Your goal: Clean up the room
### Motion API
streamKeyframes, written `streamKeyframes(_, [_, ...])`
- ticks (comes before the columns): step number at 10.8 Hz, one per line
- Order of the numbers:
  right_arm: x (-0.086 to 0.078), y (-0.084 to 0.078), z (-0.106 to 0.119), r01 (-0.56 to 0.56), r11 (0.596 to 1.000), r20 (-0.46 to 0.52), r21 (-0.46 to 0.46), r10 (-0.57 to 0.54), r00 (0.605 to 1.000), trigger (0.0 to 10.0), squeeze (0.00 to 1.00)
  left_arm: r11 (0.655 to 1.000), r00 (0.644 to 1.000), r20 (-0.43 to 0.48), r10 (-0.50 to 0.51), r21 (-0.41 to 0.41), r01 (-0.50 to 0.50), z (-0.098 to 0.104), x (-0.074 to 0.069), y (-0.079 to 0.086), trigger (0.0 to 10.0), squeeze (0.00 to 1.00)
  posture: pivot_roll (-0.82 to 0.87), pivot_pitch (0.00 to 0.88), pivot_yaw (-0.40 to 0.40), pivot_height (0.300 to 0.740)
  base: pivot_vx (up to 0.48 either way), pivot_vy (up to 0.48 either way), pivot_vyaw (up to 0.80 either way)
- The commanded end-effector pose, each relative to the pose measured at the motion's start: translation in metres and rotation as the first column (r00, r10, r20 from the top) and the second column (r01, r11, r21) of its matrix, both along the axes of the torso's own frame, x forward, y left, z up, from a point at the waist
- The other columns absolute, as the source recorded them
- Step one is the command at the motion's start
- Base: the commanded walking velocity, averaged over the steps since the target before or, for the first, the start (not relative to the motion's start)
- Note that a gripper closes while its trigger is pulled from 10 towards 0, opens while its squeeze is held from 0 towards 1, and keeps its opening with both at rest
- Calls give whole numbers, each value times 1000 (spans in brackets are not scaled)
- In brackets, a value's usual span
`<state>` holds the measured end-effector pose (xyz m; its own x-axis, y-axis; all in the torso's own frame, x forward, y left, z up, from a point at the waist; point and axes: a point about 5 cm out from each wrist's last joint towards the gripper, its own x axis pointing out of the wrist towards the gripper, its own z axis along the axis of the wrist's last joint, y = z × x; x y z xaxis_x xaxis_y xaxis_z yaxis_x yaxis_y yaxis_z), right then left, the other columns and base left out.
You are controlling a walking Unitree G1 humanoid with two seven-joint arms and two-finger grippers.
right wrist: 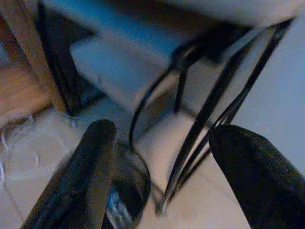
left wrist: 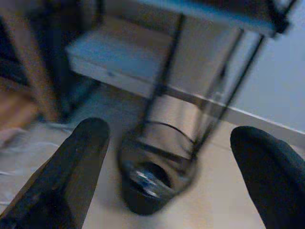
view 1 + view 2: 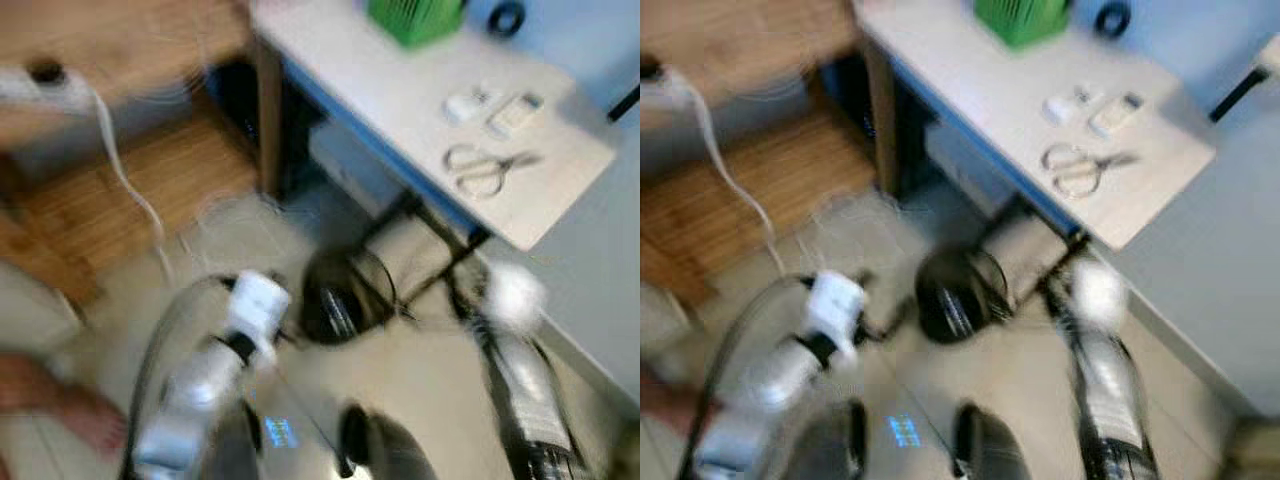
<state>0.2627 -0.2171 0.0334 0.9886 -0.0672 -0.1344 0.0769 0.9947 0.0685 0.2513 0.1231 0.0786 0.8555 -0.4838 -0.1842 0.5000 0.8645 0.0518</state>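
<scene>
A black round bin (image 3: 340, 295) stands on the pale floor under the corner of a white table (image 3: 400, 90), with something shiny inside it (image 2: 147, 181). Both head views are blurred. My left arm (image 3: 250, 310) reaches in from the lower left, and its wrist ends just left of the bin. My right arm (image 3: 520, 350) comes in from the lower right, its wrist right of the bin. In the left wrist view my left gripper (image 2: 169, 133) is open, its fingers wide apart with the bin beyond them. My right gripper (image 1: 164, 131) is open too, right of the bin (image 1: 126, 191), beside the table's black wire legs (image 1: 214, 105).
Scissors (image 3: 485, 168), two small white items (image 3: 495, 108) and a green container (image 3: 415, 18) lie on the table. A low white shelf (image 2: 109, 57) sits under it. Wooden furniture (image 3: 120, 190) with a white cable (image 3: 125, 180) stands at the left.
</scene>
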Motion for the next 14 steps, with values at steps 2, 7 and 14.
streamKeyframes(2, [-39, 10, 2, -118, 992, 26, 35, 117, 993, 10000, 0, 1000, 1000, -16, 0, -4, 0, -6, 7, 8, 10000, 0, 112, 1, -25, 736, 0, 0, 0])
streamKeyframes(7, [-66, 0, 26, 50, 998, 130, -33, -46, 990, 10000, 0, 990, 939, 334, 85, 75, -117, 40, 24, 4, 10000, 0, 42, 0, -2, 736, 0, 0, 0])
streamKeyframes(14, [-54, -9, 10, 177, 984, 65, 6, -177, 982, 10000, 0, 997, 981, 182, 71, -43, -65, 19, 55, -14, 10000, 0, -18, 0, 49, 736, 0, -322, -746])
